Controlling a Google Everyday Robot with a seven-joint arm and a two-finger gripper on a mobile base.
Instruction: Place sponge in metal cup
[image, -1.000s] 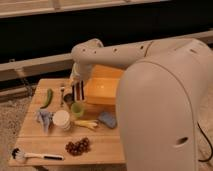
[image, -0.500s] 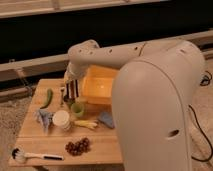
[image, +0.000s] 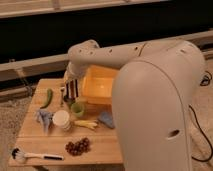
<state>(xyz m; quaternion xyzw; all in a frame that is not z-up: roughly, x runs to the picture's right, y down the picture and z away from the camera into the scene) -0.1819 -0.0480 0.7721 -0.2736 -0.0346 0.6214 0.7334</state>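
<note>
The robot's hand (image: 71, 84) is shut tight on the small striped sponge (image: 74, 91) — brown, white and red — and holds it upright just above the small dark metal cup (image: 67, 100). That cup stands on the wooden surface (image: 35, 135), beside a light green cup (image: 78, 108) and a yellow tray (image: 100, 85).

Sponge (image: 73, 91): brown, white and reddish stripes, hanging upright, pinched in the closed gripper (image: 72, 83). Metal cup (image: 67, 100): dark, upright, just below-left of sponge.
</note>
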